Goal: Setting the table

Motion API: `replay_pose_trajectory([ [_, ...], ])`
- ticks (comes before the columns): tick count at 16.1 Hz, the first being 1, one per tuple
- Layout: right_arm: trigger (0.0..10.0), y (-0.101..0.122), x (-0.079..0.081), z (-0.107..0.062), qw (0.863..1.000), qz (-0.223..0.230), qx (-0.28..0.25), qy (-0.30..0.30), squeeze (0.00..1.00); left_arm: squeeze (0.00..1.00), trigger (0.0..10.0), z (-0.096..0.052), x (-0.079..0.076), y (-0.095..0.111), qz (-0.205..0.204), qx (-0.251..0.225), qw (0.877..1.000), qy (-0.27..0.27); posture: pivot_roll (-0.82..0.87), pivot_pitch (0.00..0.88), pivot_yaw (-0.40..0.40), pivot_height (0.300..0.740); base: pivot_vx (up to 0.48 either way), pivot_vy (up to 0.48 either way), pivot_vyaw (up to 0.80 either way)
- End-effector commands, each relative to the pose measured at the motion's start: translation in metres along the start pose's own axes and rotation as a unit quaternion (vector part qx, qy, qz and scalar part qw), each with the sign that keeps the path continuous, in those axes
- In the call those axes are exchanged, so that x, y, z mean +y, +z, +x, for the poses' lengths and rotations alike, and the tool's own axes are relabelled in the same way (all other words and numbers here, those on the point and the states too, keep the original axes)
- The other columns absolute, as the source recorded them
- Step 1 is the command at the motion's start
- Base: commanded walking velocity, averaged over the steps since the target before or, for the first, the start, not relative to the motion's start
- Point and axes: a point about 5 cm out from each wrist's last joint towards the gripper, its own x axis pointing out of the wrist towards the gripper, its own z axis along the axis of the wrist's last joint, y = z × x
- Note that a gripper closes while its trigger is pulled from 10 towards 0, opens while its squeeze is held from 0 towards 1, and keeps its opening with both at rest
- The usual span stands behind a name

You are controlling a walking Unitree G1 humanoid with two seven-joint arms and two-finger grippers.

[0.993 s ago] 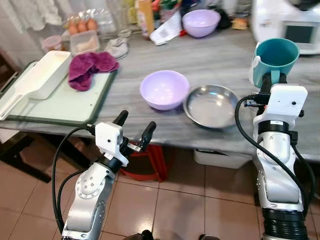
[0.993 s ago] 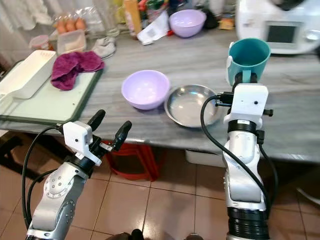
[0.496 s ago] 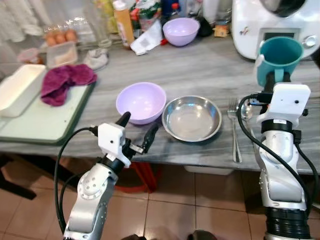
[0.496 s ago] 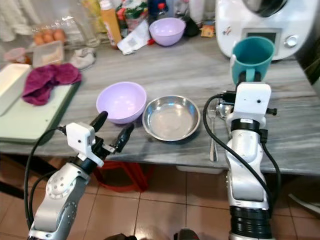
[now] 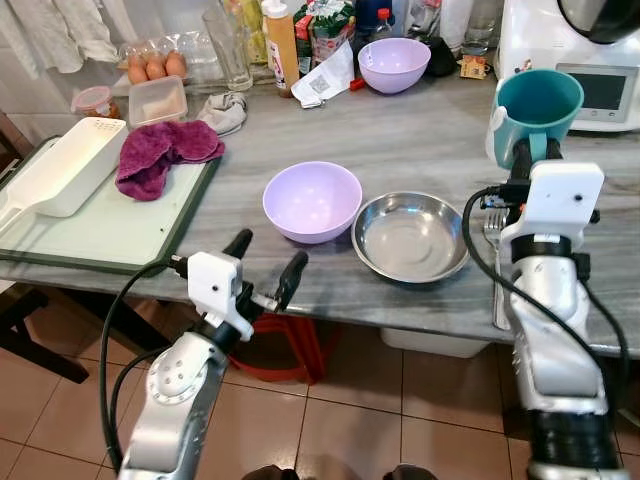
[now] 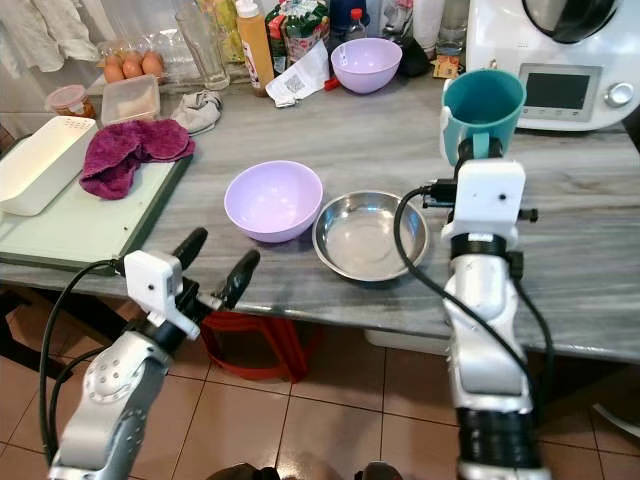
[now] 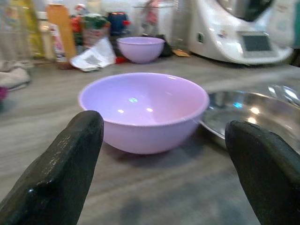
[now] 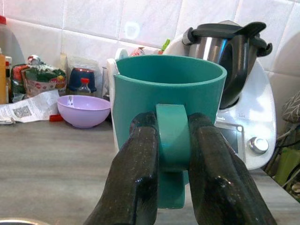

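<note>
My right gripper [image 5: 531,160] is shut on the handle of a teal mug [image 5: 536,112], held upright above the right part of the grey counter [image 5: 420,140]; the right wrist view shows the fingers [image 8: 136,173] clamping the mug's handle [image 8: 172,140]. A lilac bowl [image 5: 312,200] and a shallow steel bowl [image 5: 411,236] sit side by side near the counter's front. My left gripper [image 5: 264,262] is open, above the counter's front edge, facing the lilac bowl [image 7: 143,110]. A fork [image 5: 492,228] lies behind my right arm.
A green tray [image 5: 100,220] at left holds a white container [image 5: 65,165] and a purple cloth [image 5: 160,152]. At the back stand a second lilac bowl [image 5: 394,62], bottles, eggs [image 5: 152,68], a glass and a white kitchen appliance [image 5: 590,60]. A red stool [image 5: 285,345] sits under the counter.
The camera has shifted, so the scene sits differently in frame. The right gripper still holds the mug up, and the left gripper stays open before the lilac bowl.
</note>
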Motion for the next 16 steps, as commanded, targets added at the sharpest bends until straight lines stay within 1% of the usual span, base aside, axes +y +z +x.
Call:
replay_pose_trajectory([
  [1,10.0,0.003,-0.003,0.007,1.0,0.014,-0.001,0.011,0.0,0.0,10.0,-0.007,0.002,0.005,0.003,-0.003,1.0,-0.024,-0.12,0.196,0.096,0.74,0.0,0.0,0.0],
  [2,10.0,0.0,-0.007,0.012,1.0,0.022,0.008,0.018,0.0,0.0,10.0,-0.011,0.003,0.005,0.001,0.002,0.999,-0.042,-0.11,0.201,0.097,0.74,0.0,0.0,0.0],
  [3,10.0,-0.002,-0.008,0.017,0.999,0.025,0.011,0.03,0.0,0.0,10.0,-0.013,0.002,0.005,-0.001,0.006,0.998,-0.058,-0.11,0.201,0.097,0.74,0.0,0.0,0.0],
  [4,10.0,-0.003,-0.011,0.025,0.999,0.029,0.02,0.038,0.0,0.0,10.0,-0.015,0.001,0.005,-0.005,0.011,0.997,-0.08,-0.11,0.21,0.098,0.74,0.0,0.0,0.0],
  [7,10.0,-0.005,-0.01,0.041,0.997,0.034,0.031,0.065,0.0,0.0,10.0,-0.018,-0.001,0.005,-0.007,0.019,0.994,-0.105,-0.11,0.217,0.096,0.74,0.0,0.0,0.0],
  [8,10.0,-0.007,-0.008,0.045,0.996,0.042,0.037,0.076,0.0,0.0,10.0,-0.019,-0.002,0.004,-0.008,0.02,0.994,-0.108,-0.11,0.217,0.096,0.74,0.0,0.0,0.0],
  [9,10.0,-0.011,-0.004,0.048,0.993,0.067,0.049,0.089,0.0,0.0,10.0,-0.021,-0.003,0.003,-0.008,0.022,0.994,-0.11,-0.1,0.222,0.096,0.74,0.0,0.0,0.0],
  [10,10.0,-0.012,-0.002,0.05,0.99,0.077,0.052,0.105,0.0,0.0,10.0,-0.022,-0.003,0.002,-0.01,0.023,0.993,-0.112,-0.1,0.225,0.097,0.74,0.0,0.0,0.0],
  [11,10.0,-0.012,0.002,0.053,0.987,0.082,0.046,0.127,0.0,0.0,10.0,-0.023,-0.004,0.0,-0.011,0.026,0.993,-0.113,-0.1,0.228,0.099,0.74,0.0,0.0,0.0],
  [14,10.0,-0.015,0.011,0.06,0.979,0.119,0.048,0.156,0.0,0.0,10.0,-0.024,-0.006,-0.003,-0.014,0.029,0.992,-0.118,-0.09,0.229,0.097,0.74,0.0,0.0,0.0],
  [16,10.0,-0.016,0.016,0.062,0.976,0.12,0.047,0.173,0.0,0.0,10.0,-0.025,-0.006,-0.004,-0.015,0.029,0.992,-0.119,-0.09,0.229,0.096,0.74,0.0,0.0,0.0],
])
